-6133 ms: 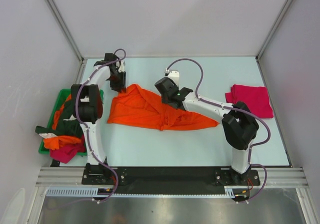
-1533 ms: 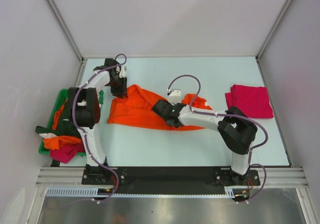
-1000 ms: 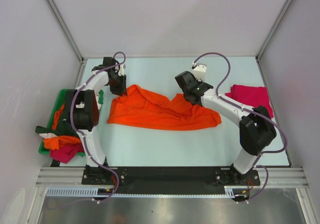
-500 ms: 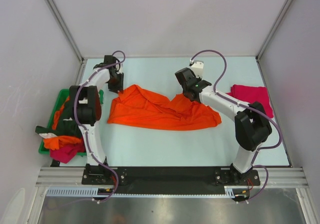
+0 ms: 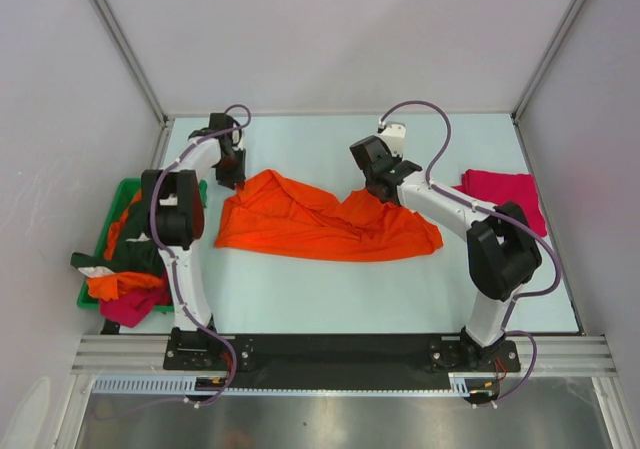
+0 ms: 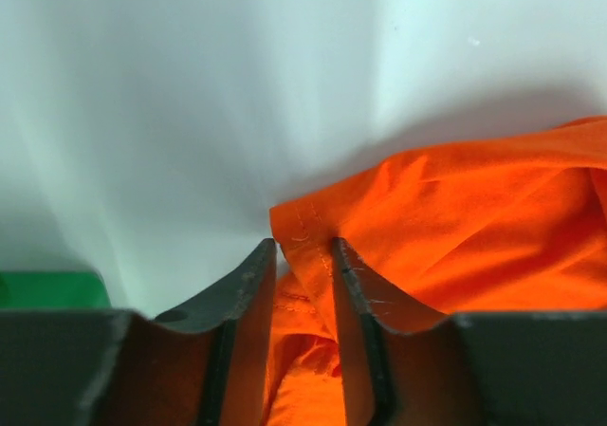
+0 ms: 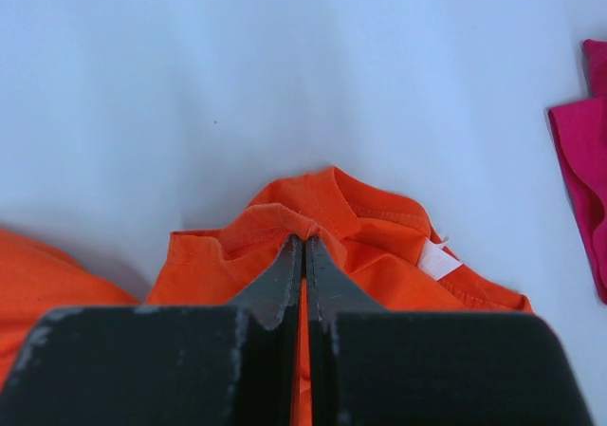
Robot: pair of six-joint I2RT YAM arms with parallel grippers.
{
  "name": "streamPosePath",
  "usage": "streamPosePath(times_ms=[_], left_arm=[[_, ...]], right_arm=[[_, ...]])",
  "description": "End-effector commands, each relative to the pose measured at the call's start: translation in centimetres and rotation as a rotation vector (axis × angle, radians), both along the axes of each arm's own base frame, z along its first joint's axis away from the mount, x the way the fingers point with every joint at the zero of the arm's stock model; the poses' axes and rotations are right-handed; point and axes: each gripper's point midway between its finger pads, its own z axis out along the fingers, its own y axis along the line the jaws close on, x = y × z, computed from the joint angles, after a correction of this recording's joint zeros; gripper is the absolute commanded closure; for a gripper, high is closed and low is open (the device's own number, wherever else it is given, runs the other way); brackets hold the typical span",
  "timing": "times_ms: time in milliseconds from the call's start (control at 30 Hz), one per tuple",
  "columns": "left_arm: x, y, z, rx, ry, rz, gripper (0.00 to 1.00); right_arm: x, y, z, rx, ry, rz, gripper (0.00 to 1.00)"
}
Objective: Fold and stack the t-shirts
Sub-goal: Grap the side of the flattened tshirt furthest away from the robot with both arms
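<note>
A bright orange t-shirt (image 5: 320, 224) lies spread and crumpled across the middle of the table. My left gripper (image 5: 232, 174) sits at its far left corner. In the left wrist view the hemmed corner (image 6: 308, 246) fills the narrow gap between my left gripper's (image 6: 303, 244) fingers. My right gripper (image 5: 380, 191) is shut on a fold of orange cloth (image 7: 285, 219) by the collar, next to a white label (image 7: 436, 258); its jaws (image 7: 305, 239) meet. A folded magenta-red t-shirt (image 5: 500, 197) lies at the far right and shows in the right wrist view (image 7: 583, 160).
A green bin (image 5: 122, 187) stands at the left edge, holding dark green (image 5: 135, 254), orange (image 5: 125, 284) and magenta (image 5: 130, 311) shirts that spill over its near side. Its corner shows in the left wrist view (image 6: 47, 288). Grey walls and metal posts enclose the table.
My right gripper swept from the shirt's near middle to the far right with the collar, spreading the shirt out. Over the last half second it hardly moved. My left gripper stayed at the corner.
</note>
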Motion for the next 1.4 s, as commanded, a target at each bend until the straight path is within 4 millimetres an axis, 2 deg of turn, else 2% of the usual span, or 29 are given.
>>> streamPosePath(times_ms=[0, 33, 100, 133, 233, 433, 467, 533, 600, 833, 1000, 1033, 1067, 1133, 1267, 1367], left_arm=[[1.3, 0.1, 0.4, -0.007, -0.024, 0.006, 0.70], [1.4, 0.1, 0.4, -0.009, -0.024, 0.005, 0.76], [1.6, 0.0, 0.5, -0.011, -0.030, 0.004, 0.96], [1.6, 0.0, 0.5, -0.011, -0.032, 0.004, 1.00], [1.6, 0.1, 1.0, -0.012, -0.052, 0.006, 1.00], [3.8, 0.2, 5.1, -0.016, -0.185, 0.001, 1.00], [4.1, 0.3, 5.5, -0.011, -0.198, 0.001, 1.00], [4.8, 0.3, 6.1, -0.009, -0.215, 0.003, 1.00], [5.1, 0.5, 6.6, -0.008, -0.224, 0.009, 1.00], [6.7, 1.3, 9.0, 0.003, -0.290, 0.026, 1.00], [7.7, 1.6, 10.3, 0.005, -0.322, 0.028, 1.00], [8.2, 1.5, 11.0, 0.004, -0.341, 0.029, 1.00], [8.3, 1.5, 11.3, 0.004, -0.345, 0.028, 1.00], [8.8, 1.5, 11.7, 0.002, -0.354, 0.032, 1.00], [9.4, 2.2, 12.2, 0.032, -0.370, 0.052, 1.00], [9.7, 2.5, 12.0, 0.047, -0.372, 0.060, 1.00]], right_arm=[[1.3, 0.5, 1.8, 0.018, -0.057, 0.002, 1.00], [1.4, 0.3, 1.9, 0.017, -0.058, -0.004, 1.00], [1.5, 0.2, 1.9, 0.016, -0.058, -0.004, 1.00], [1.6, 0.1, 2.0, 0.016, -0.061, -0.005, 1.00], [2.2, -0.1, 2.3, 0.015, -0.071, -0.008, 1.00], [5.4, -2.1, 4.5, 0.022, -0.123, -0.065, 1.00], [6.3, -2.1, 5.7, 0.031, -0.149, -0.069, 1.00], [7.6, -2.8, 5.1, 0.020, -0.141, -0.086, 1.00], [8.9, -2.8, 5.4, 0.016, -0.151, -0.090, 1.00], [11.6, -2.7, 5.4, 0.011, -0.161, -0.091, 1.00], [13.3, -2.3, 6.1, 0.012, -0.194, -0.087, 1.00], [13.8, -2.3, 7.1, 0.016, -0.215, -0.087, 1.00], [14.2, -2.2, 6.5, 0.008, -0.209, -0.087, 1.00], [14.8, -2.2, 6.9, 0.001, -0.219, -0.086, 1.00], [16.2, -2.0, 8.4, 0.005, -0.258, -0.087, 1.00], [17.0, -2.0, 8.3, 0.006, -0.268, -0.087, 1.00]])
